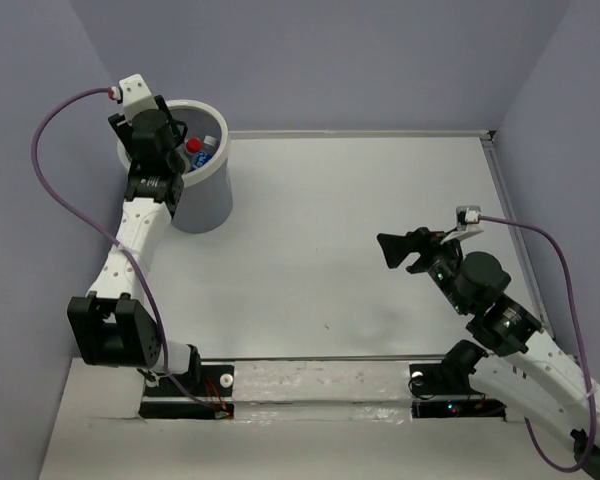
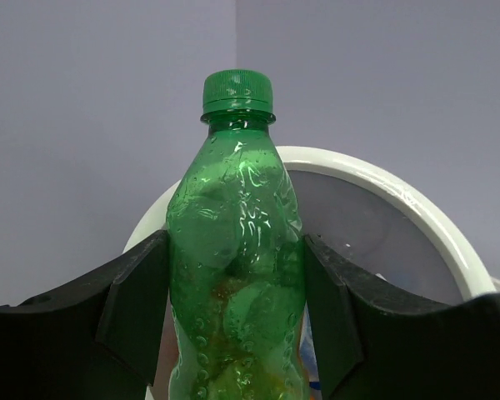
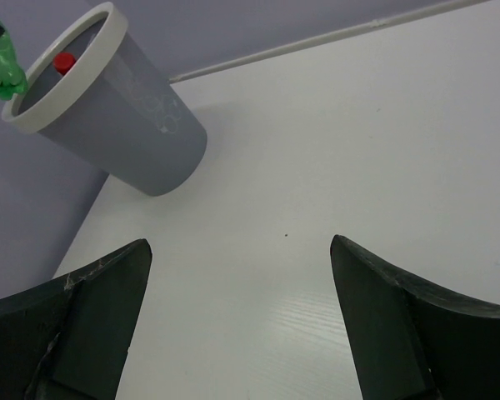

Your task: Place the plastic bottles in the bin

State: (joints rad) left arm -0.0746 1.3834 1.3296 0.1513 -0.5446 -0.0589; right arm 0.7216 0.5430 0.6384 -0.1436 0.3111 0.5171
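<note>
My left gripper (image 2: 236, 275) is shut on the green bottle (image 2: 233, 208), cap up, and holds it above the bin (image 2: 404, 204). In the top view the left gripper (image 1: 165, 140) hangs over the bin's (image 1: 205, 195) left rim and its wrist hides the green bottle. Inside the bin I see a red cap (image 1: 193, 146) and a clear bottle with a blue label (image 1: 209, 148). The right wrist view shows the bin (image 3: 129, 125), the red cap (image 3: 63, 62) and the green bottle (image 3: 0, 71) at its rim. My right gripper (image 1: 395, 250) (image 3: 237, 250) is open and empty over the bare table.
The bin stands in the table's far left corner, close to the purple walls. A low rail (image 1: 495, 170) runs along the table's right and far edges.
</note>
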